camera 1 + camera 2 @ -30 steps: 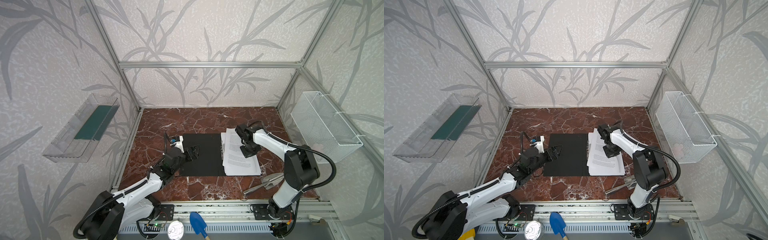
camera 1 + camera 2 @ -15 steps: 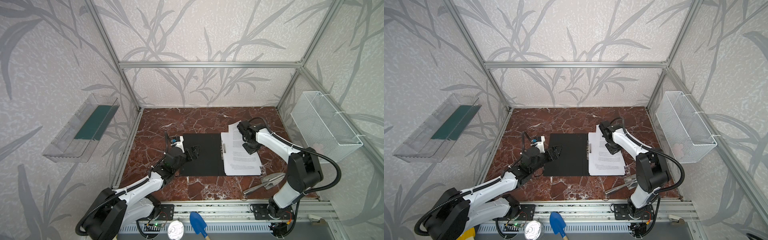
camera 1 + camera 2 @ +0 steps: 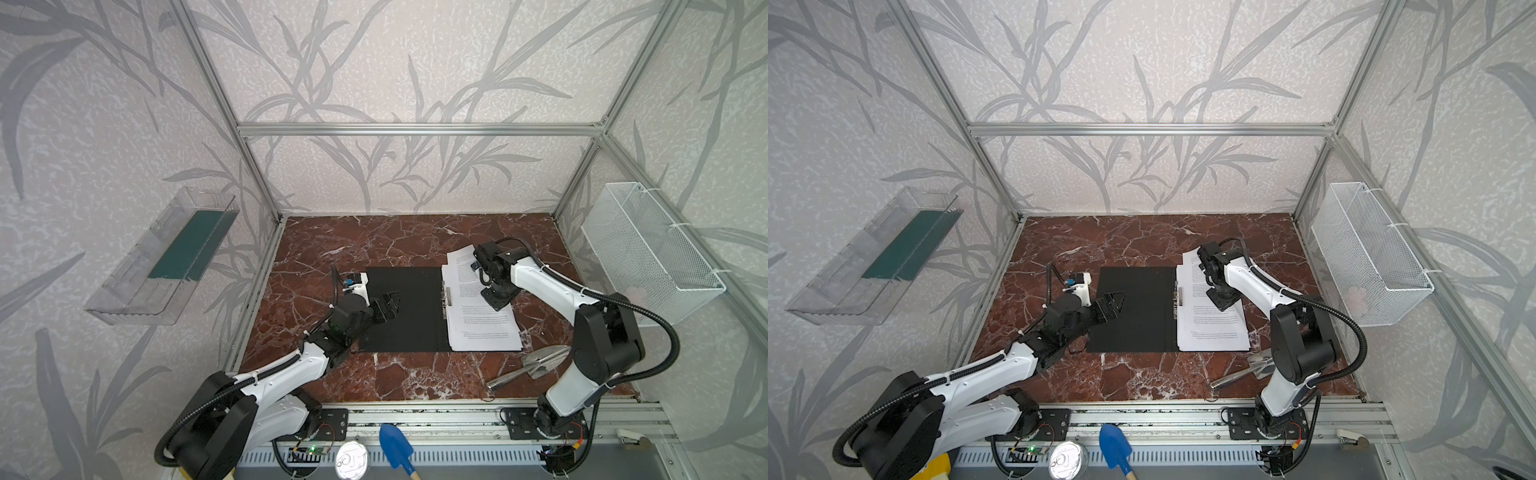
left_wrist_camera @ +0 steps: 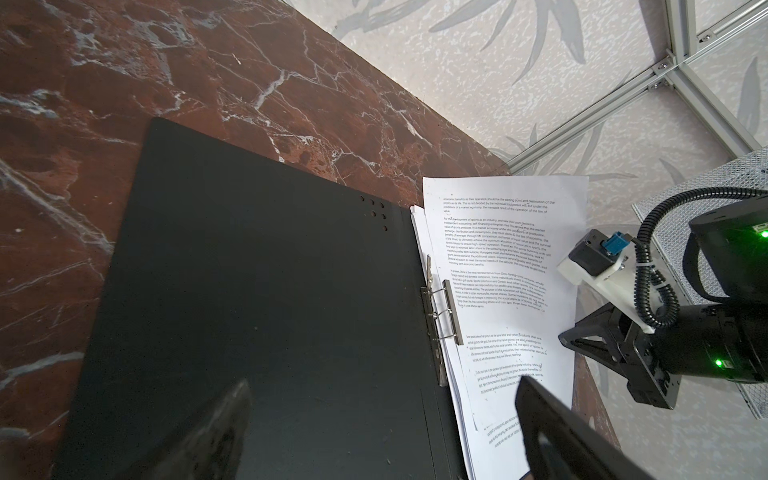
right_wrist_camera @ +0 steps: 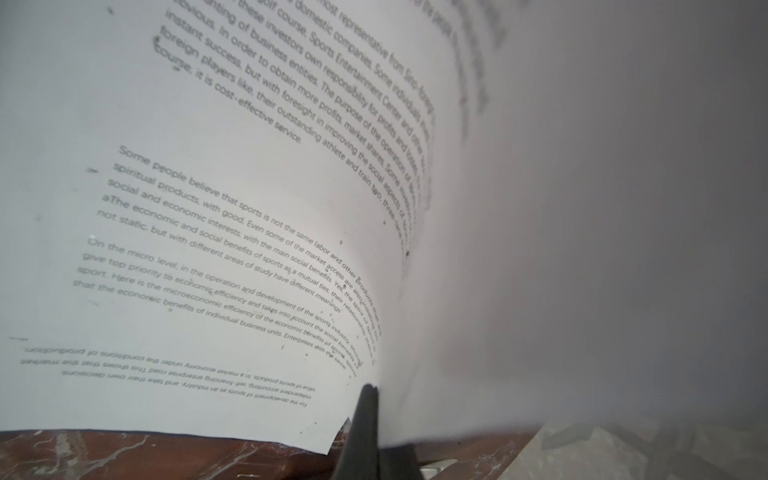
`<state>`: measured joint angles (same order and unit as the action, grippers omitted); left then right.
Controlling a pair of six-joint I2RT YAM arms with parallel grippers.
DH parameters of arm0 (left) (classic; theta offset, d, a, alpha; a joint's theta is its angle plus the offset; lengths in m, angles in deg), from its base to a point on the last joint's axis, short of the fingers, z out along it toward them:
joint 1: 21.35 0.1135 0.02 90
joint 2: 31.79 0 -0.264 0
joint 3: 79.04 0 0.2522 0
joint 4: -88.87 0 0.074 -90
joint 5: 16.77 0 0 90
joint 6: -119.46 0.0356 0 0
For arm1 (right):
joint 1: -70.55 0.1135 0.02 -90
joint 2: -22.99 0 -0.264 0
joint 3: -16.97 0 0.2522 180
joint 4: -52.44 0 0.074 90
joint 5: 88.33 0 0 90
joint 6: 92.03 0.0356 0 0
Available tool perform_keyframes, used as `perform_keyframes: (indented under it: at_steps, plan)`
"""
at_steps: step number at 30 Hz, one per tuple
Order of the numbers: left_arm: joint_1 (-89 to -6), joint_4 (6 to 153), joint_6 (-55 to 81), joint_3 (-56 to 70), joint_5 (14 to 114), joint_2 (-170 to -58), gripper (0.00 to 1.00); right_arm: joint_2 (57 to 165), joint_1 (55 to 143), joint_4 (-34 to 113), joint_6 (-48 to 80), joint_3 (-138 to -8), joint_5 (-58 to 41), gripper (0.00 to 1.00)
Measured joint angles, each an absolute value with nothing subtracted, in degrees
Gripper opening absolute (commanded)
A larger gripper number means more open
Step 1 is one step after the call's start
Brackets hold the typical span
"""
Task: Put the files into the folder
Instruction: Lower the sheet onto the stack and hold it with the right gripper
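Pinching the files (image 3: 484, 328) in my right hand (image 3: 497, 298); light, floppy sheets, edge grips best; left hand (image 3: 386, 306) gapes.

Figure: a robotics laboratory test cell. A marble-patterned bench (image 3: 395, 241) is enclosed by aluminium framing (image 3: 415, 129) and leaf-printed panels (image 3: 374, 62); a left arm (image 3: 286, 368) and a right arm (image 3: 548, 286) are bolted to the rail (image 3: 436, 415) at the lower edge.
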<state>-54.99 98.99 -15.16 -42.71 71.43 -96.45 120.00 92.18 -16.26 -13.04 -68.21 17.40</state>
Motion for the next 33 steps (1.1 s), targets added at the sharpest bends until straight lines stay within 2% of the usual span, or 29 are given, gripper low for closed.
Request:
perform_keyframes:
  at_steps: [9, 24, 33]
  plan:
    - [-54.99, 99.54, -15.29, -42.71, 71.14, -97.11, 0.99, 122.32, 92.05, -19.17, -13.13, -69.37, 11.89, 0.0]
    - [-54.99, 99.56, -15.32, -42.71, 70.6, -97.66, 0.99, 120.33, 91.35, -21.51, -13.04, -68.95, 15.96, 0.0]
    - [-54.99, 99.56, -15.32, -42.71, 70.6, -97.9, 0.99, 119.54, 91.24, -21.2, -13.06, -67.86, 14.73, 0.0]
